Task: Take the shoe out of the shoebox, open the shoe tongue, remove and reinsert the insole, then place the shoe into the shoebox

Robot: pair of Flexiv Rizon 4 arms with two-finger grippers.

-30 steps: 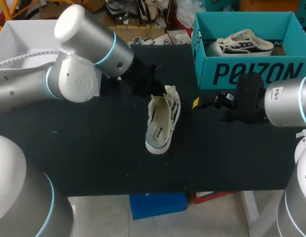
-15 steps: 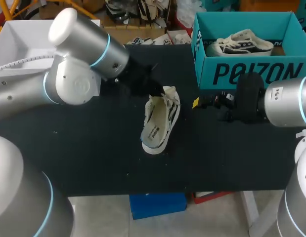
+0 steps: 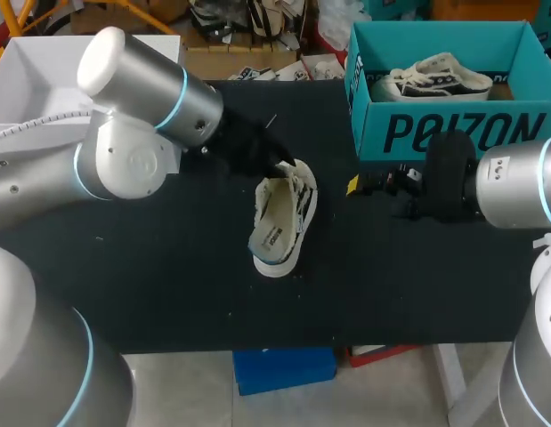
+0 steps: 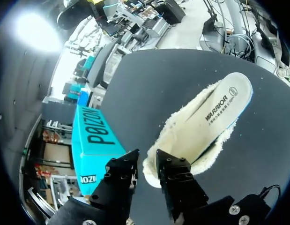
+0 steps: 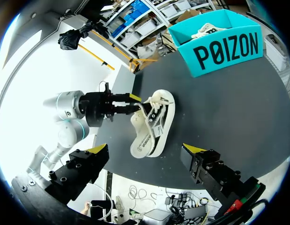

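**A:** Where's the shoe (image 3: 279, 218)?

**B:** Out of the shoebox (image 3: 444, 133), mid-bench (image 3: 168, 267), tipped toward its side. The insole (image 4: 215, 112) is raised at the heel and shows through the opening. A second shoe (image 3: 431, 78) sits in the box.

**A:** Left fingers (image 4: 175, 176)?

**B:** Narrow, but opening and letting go of the fleecy edge at the laced end. It looks like the tongue, but I can't confirm that. My read is that the grip was there to peel the tongue back so the insole can be reached.

**A:** Right side?

**B:** Right fingers (image 5: 203, 161) are wide and hold nothing. They're parked just in front of the shoebox wall, pointing at the shoe but not touching it. They're probably staged there to pin the sole or go in for the insole once the mouth is open.

**A:** Progress?

**B:** Early. The shoe is out and the tongue step is in hand. The insole isn't pulled yet.

**A:** Risk?

**B:** Nothing pins the shoe down. A pull on the tongue could slide the whole shoe instead of opening it. I'd want the right arm bracing it first.
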